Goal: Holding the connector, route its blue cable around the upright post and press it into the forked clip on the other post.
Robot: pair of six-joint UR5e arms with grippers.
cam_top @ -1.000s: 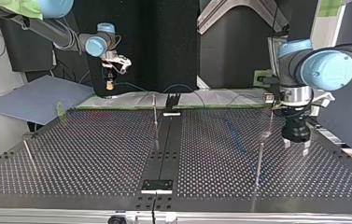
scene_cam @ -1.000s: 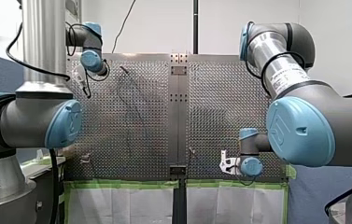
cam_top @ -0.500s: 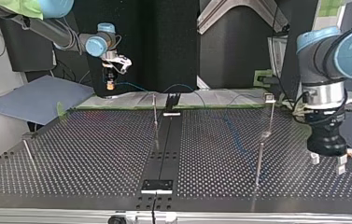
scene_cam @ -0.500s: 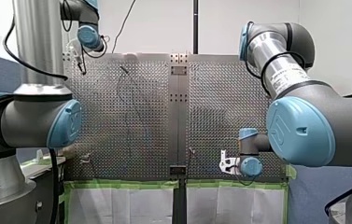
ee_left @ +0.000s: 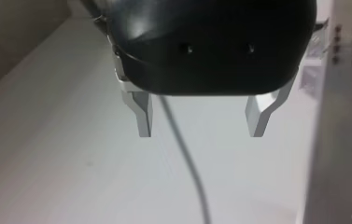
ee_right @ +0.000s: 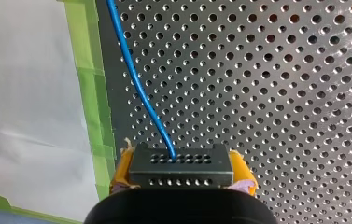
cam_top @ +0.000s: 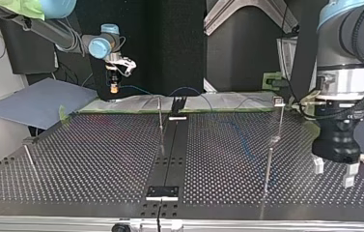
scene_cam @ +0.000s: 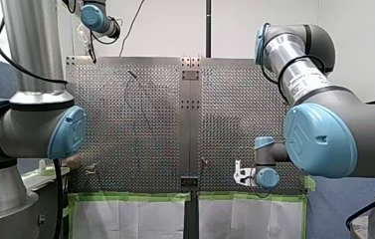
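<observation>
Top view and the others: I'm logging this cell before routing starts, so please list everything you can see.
perforated table: one, silver metal, between the arms.
posts: four, thin metal, on the table; one at the top view's left, one near the middle, two at its right.
connector: one, dark, between the right gripper's yellow pads.
blue cable: one, running from the connector along the table's taped edge.
green tape: strips along the table's edge.
blue-grey sheet: one, beside the table at the top view's left.
left gripper: black, metal fingers open, empty.
right gripper: shut on the connector.
</observation>
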